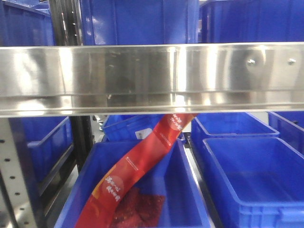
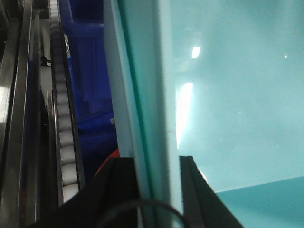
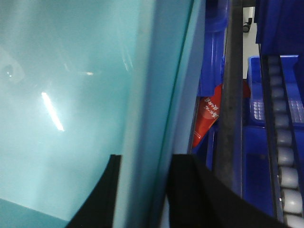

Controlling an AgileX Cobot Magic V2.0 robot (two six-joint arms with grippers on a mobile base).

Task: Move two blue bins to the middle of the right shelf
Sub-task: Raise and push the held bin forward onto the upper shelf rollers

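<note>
Front view's frame leaves out both end effectors clamping a bin [image 2: 228, 95].

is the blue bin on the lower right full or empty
Empty: the front view shows the bin with bare blue floor and walls, unlike its neighbour holding a red packet.

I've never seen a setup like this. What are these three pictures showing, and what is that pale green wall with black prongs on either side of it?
It is a two-armed robot working at warehouse shelves. The front camera looks at a steel shelf rail with blue bins beneath; one bin holds a red snack packet. The other two pictures come from cameras on the wrists. The black prongs are gripper fingers: the left gripper and right gripper each straddle the pale wall of a bin, seemingly pinching its rim. Its teal tint may be camera colour. Shelf rollers run alongside.
</note>
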